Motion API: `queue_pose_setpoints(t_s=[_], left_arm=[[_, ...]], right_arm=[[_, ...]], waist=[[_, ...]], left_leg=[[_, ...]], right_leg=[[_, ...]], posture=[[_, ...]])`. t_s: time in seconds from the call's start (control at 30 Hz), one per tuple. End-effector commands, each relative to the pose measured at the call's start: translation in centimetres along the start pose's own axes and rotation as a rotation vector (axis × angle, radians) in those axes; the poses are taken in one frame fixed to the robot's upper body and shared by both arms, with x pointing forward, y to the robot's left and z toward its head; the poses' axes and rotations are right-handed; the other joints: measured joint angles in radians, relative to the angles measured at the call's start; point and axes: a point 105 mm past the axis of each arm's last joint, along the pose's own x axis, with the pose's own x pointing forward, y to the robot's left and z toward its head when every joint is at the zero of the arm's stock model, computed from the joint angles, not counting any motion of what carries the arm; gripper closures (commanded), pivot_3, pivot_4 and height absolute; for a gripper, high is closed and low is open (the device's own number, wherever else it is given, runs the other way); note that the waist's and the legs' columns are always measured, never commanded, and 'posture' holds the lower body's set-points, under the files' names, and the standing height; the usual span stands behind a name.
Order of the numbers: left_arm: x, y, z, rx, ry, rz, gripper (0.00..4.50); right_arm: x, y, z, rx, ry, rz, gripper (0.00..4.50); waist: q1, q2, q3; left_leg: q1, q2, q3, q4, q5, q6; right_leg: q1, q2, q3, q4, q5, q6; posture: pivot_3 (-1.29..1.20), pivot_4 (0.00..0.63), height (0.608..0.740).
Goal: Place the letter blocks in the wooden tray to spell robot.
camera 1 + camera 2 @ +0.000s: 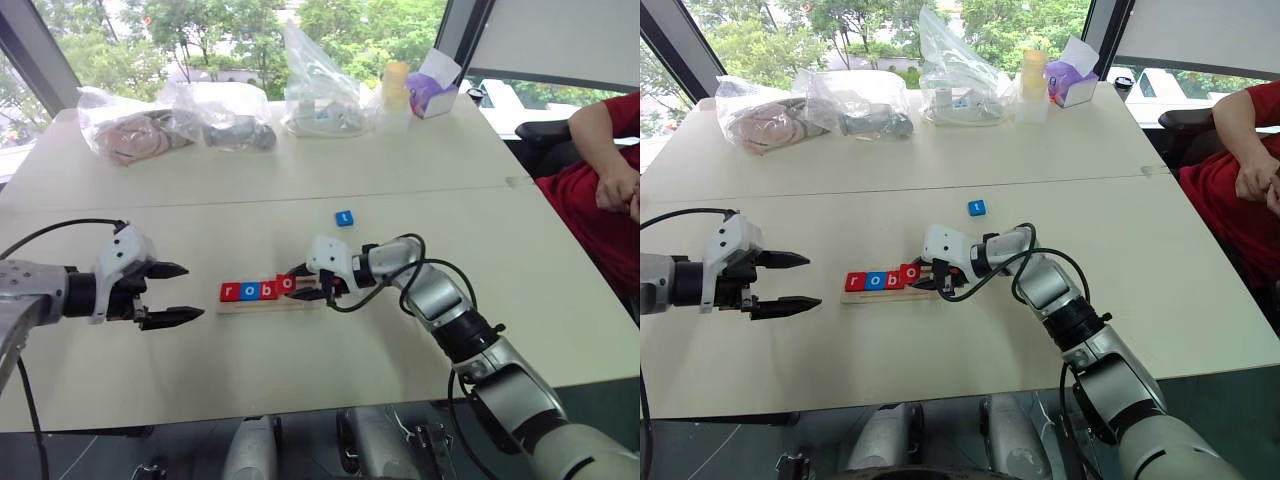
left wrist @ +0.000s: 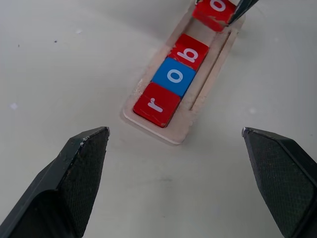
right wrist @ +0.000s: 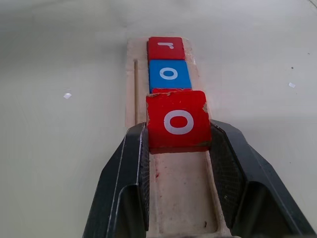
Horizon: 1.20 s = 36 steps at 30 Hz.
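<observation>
The wooden tray (image 1: 250, 306) lies in the middle of the table. A red r (image 1: 229, 292), a blue o (image 1: 248, 292) and a red b (image 1: 268, 290) sit in it side by side from its left end. My right gripper (image 1: 298, 283) is shut on a red o block (image 3: 177, 121), held tilted just above the tray right beside the b. A blue t block (image 1: 344, 217) lies loose on the table beyond the tray. My left gripper (image 1: 192, 292) hangs open to the left of the tray, pointing at its r end, with nothing between its fingers (image 2: 81, 163).
Clear plastic bags (image 1: 215, 118) with items, a bottle (image 1: 395, 90) and a purple tissue box (image 1: 432, 95) stand along the far table. A person in a red shirt (image 1: 600, 190) sits at the right edge. A seam (image 1: 300, 195) divides the two tables.
</observation>
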Motion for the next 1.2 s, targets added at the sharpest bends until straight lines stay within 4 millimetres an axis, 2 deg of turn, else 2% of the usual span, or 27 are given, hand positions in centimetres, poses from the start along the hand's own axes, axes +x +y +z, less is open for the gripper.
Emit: queue_pose_setpoints(t_s=[0.03,0.2,0.7,0.9,0.93,1.1,1.2], left_arm=[[-0.5,-0.1,1.0,0.021,-0.037,0.033,0.0],[-0.5,-0.1,0.5,-0.002,-0.037,0.054,0.0],[0.1,-0.1,0.3,0.007,-0.024,0.051,0.0],[0.1,-0.1,0.4,0.012,-0.026,0.054,0.0],[0.1,-0.1,0.4,0.012,-0.027,0.055,0.0],[0.2,0.0,0.5,0.016,-0.027,0.059,0.0],[0.3,-0.2,1.2,0.022,-0.062,0.066,0.0]], right_arm=[[0.1,-0.5,0.5,-0.039,-0.01,0.01,3.37],[0.2,-0.6,-0.4,-0.037,0.0,0.012,3.37],[1.2,0.2,-0.2,-0.049,-0.016,0.028,3.37],[1.2,0.1,-0.3,-0.055,-0.014,0.014,0.23],[1.2,0.0,-0.2,-0.056,-0.018,0.011,0.1],[0.6,-1.0,0.8,-0.044,-0.057,-0.036,0.1],[-1.3,-3.4,2.0,0.057,-0.124,-0.168,0.1]], waist=[[-0.001,0.0,0.0],[-0.002,0.0,0.0],[-0.002,0.0,0.0],[-0.003,0.0,0.0],[-0.003,0.0,0.0],[-0.003,0.0,0.0],[-0.002,0.0,0.0]], left_leg=[[0.0,0.0,0.0,0.0,0.0,0.0],[0.0,0.0,0.0,0.0,0.0,0.0],[0.0,0.0,0.0,0.0,0.0,0.0],[0.0,0.0,0.0,-0.001,0.0,0.0],[0.0,0.0,0.0,-0.001,0.0,0.0],[0.0,0.0,0.0,-0.001,0.0,0.0],[0.0,0.0,0.0,-0.001,0.0,0.0]], right_leg=[[0.0,0.0,0.0,0.0,0.0,0.0],[0.0,0.0,0.0,0.0,0.0,0.001],[0.0,0.0,0.001,0.0,0.001,0.001],[0.0,0.0,0.001,0.0,0.001,0.001],[0.0,0.0,0.001,0.0,0.001,0.001],[0.0,0.0,0.001,0.0,0.001,0.001],[0.0,0.0,0.001,0.0,0.001,0.001]], posture=[[0.0,0.15,0.74],[0.0,0.15,0.74],[0.0,0.15,0.74],[0.0,0.15,0.74],[0.0,0.15,0.74],[0.0,0.15,0.74],[0.0,0.15,0.74]])
